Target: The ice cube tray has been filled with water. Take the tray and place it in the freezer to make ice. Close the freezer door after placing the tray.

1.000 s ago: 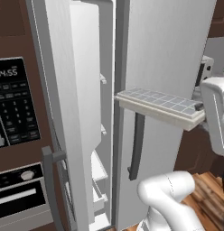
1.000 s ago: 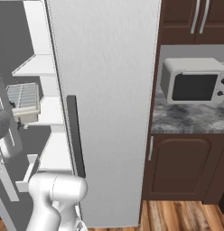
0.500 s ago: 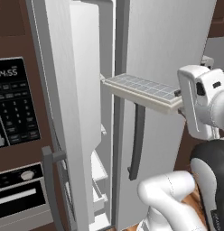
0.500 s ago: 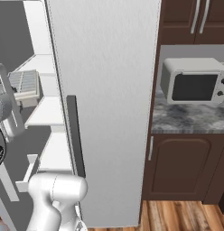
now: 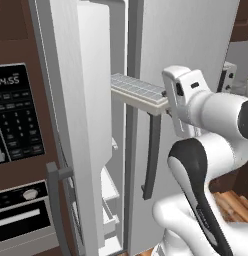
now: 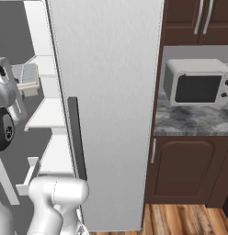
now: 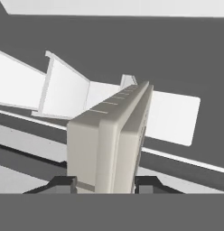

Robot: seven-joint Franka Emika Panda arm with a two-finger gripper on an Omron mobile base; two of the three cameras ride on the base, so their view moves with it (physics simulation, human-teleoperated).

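While clamped, ice cube tray (image 7: 114, 143) between pincer (image 7: 106, 182) fingertips.

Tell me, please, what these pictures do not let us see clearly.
- Tray's far end: in the left base view it goes behind the freezer door.
- Water: in the hand view the tray shows edge-on, so its cells are hidden.
- Gripper: the bottom edge of the hand view cuts its fingers.
- Freezer: the arm covers part of its shelves in the right base view.
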